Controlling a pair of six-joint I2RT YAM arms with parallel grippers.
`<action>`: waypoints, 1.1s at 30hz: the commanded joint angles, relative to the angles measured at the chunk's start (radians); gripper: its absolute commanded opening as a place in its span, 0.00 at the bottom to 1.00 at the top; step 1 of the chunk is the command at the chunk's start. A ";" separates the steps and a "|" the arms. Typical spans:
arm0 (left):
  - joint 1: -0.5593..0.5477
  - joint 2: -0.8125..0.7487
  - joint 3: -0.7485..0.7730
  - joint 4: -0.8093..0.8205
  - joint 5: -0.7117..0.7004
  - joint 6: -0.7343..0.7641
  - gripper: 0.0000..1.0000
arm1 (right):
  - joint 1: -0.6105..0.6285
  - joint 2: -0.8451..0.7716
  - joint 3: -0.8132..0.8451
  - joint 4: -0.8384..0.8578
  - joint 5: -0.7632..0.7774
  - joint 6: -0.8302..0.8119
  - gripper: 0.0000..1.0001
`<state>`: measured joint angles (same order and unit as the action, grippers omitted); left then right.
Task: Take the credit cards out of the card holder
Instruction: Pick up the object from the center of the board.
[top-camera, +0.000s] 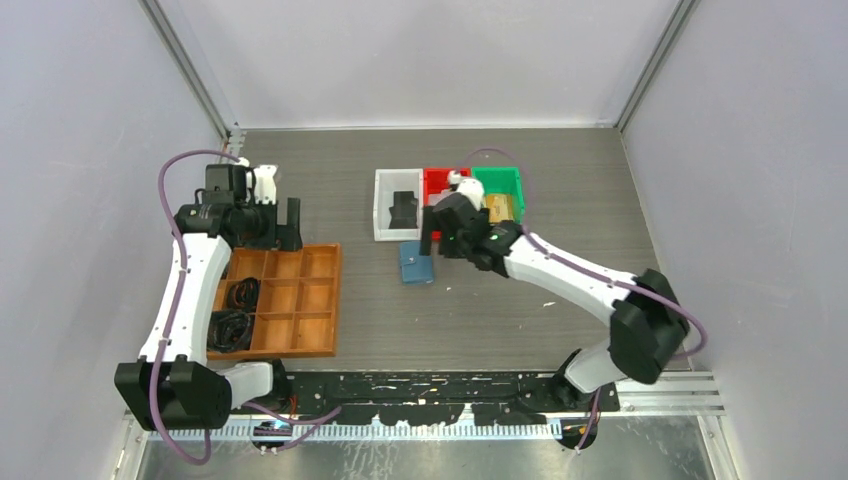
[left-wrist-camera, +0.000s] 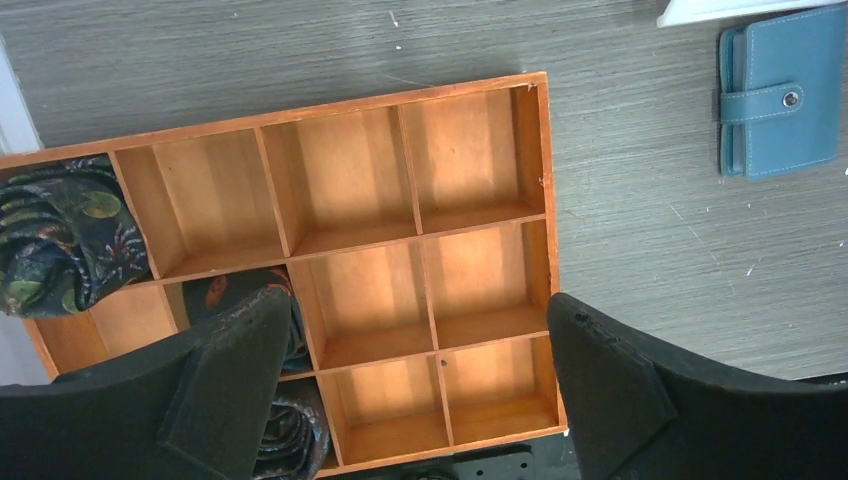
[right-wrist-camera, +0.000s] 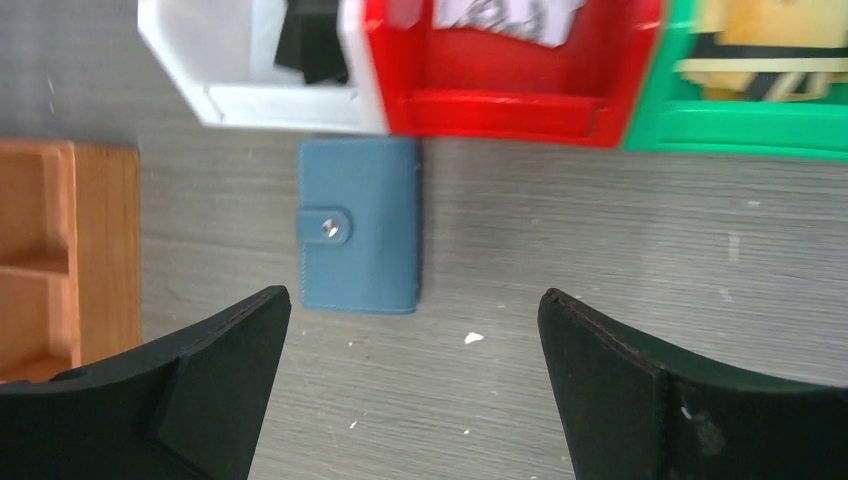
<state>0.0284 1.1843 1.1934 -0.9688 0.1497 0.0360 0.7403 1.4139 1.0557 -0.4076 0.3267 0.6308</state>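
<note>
A closed teal-blue card holder (right-wrist-camera: 358, 237) lies flat on the grey wood-grain surface (top-camera: 560, 180), its snap tab (right-wrist-camera: 325, 228) fastened across the front. The right claw (right-wrist-camera: 412, 300) hangs above the card holder with its two black fingers (right-wrist-camera: 215, 385) spread wide, gripping nothing and clear of the leather. In the right wrist view the card holder sits nearer one finger than the other. Just beyond the card holder stands a row of three plastic bins. The white bin (top-camera: 380, 205), holding a black object (top-camera: 402, 208), and the red bin (top-camera: 437, 176), holding a white scrap (right-wrist-camera: 500, 15), sit almost against its far edge. The green bin (top-camera: 513, 190), with something yellowish inside, stands further to the right of the card holder. Well to the left of the card holder rests a brown wooden compartment tray (top-camera: 335, 300), with rolls of dark patterned fabric (left-wrist-camera: 60, 235) in the compartments farthest from the card holder. The left claw (left-wrist-camera: 418, 310) is held over that tray, well apart from the card holder, fingers likewise wide apart and holding nothing.
</note>
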 joint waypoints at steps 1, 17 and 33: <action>0.004 -0.002 0.056 -0.068 0.012 -0.029 1.00 | 0.088 0.114 0.103 -0.047 0.007 -0.017 0.99; 0.004 -0.019 0.107 -0.172 0.113 -0.002 0.96 | 0.154 0.503 0.289 -0.018 0.019 -0.056 1.00; 0.002 -0.046 0.116 -0.183 0.158 -0.030 1.00 | 0.228 0.516 0.200 0.079 0.057 -0.026 0.78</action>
<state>0.0284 1.1687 1.2625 -1.1496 0.2634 0.0216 0.9436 1.9766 1.3071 -0.3782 0.3664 0.5823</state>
